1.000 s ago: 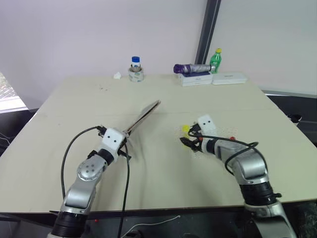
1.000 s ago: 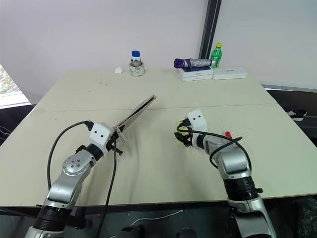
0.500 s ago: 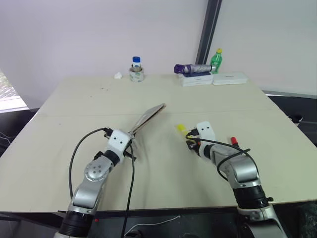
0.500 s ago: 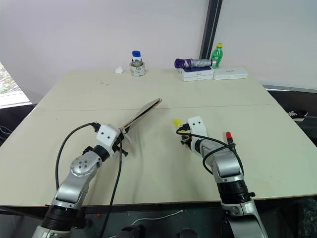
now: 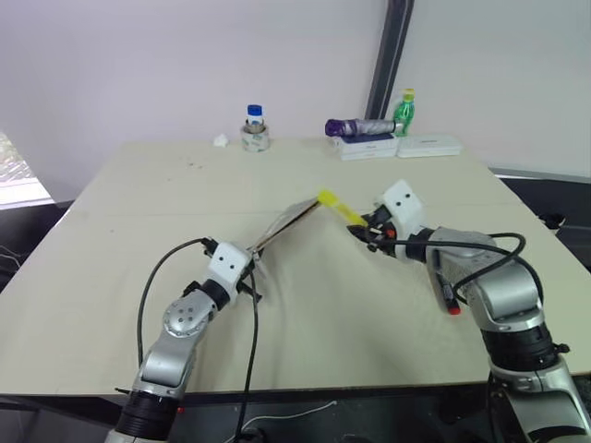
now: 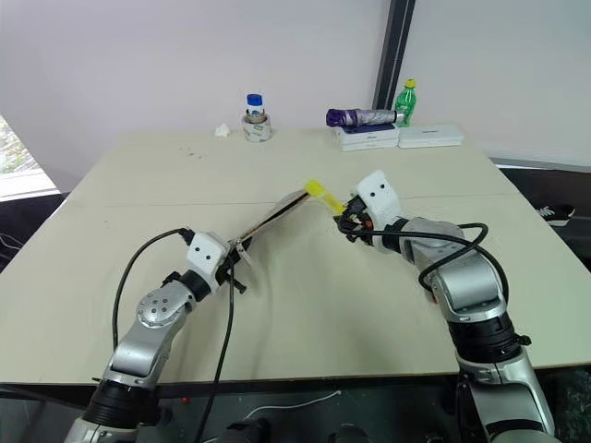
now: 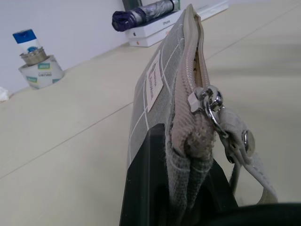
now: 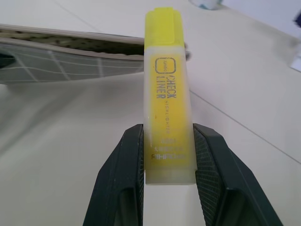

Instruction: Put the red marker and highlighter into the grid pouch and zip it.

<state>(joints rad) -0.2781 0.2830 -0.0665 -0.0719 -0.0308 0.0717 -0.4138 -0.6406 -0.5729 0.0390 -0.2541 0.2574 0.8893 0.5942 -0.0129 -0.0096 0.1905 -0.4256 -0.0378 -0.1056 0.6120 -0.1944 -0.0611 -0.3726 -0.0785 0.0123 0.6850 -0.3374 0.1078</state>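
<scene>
My left gripper (image 5: 251,265) is shut on the near end of the grid pouch (image 5: 288,220), holding it edge-up above the table with its far end raised. The left wrist view shows the pouch (image 7: 157,92) with its zipper slider and cord pull (image 7: 209,101) close to my fingers (image 7: 146,188), and the top seam gaping. My right gripper (image 5: 369,235) is shut on the yellow highlighter (image 5: 338,208), whose cap points at the pouch's far end. In the right wrist view the highlighter (image 8: 167,99) sits between the pads, just in front of the pouch opening (image 8: 70,47). The red marker (image 5: 450,300) lies on the table beside my right forearm.
At the table's far edge stand a blue-capped bottle on a tape roll (image 5: 254,129), a purple folded umbrella (image 5: 358,126) on white boxes (image 5: 427,145), and a green bottle (image 5: 403,108). A table seam (image 5: 138,213) crosses the middle.
My right gripper closed on the highlighter, lifted it off the table and carried it up toward the pouch's far end. The left gripper and pouch shifted slightly right.
</scene>
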